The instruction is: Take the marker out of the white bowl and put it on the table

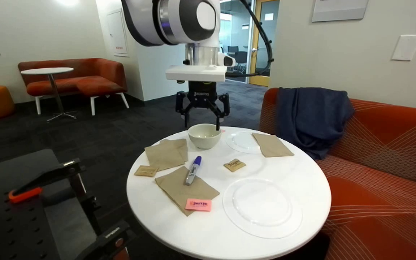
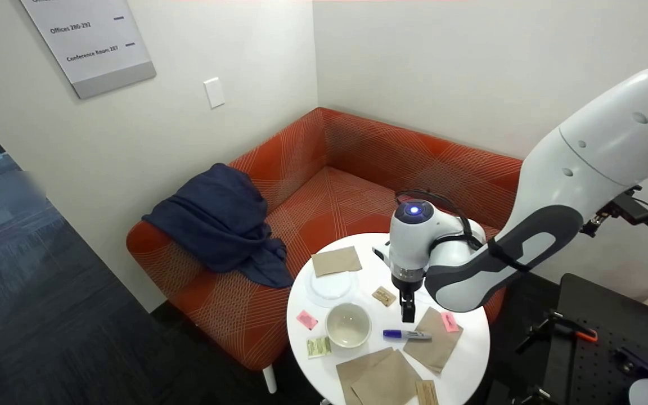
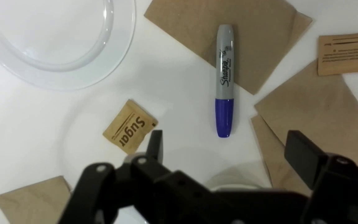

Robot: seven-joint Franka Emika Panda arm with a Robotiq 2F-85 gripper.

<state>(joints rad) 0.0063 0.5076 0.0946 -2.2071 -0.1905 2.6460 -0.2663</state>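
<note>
The marker [image 1: 193, 170] is grey with a purple cap. It lies on the white round table [image 1: 208, 234], its grey end on a brown napkin, in both exterior views [image 2: 407, 334]. In the wrist view the marker [image 3: 224, 77] points its cap toward the jaws. The white bowl [image 1: 204, 140] stands upright on the table; an exterior view shows nothing in the bowl [image 2: 349, 326]. In the wrist view only a sliver of the bowl's rim [image 3: 235, 186] shows behind the gripper. My gripper [image 1: 202, 125] is open, empty and pointing down above the table, between bowl and marker [image 3: 224, 147].
Brown napkins [image 1: 166, 154], sugar packets [image 1: 234, 165], a pink packet [image 1: 198, 204] and clear plates [image 1: 262, 202] lie around the marker and bowl. A red sofa [image 1: 381, 173] with a dark cloth borders the table. A black stand with clamps [image 1: 16, 216] is nearby.
</note>
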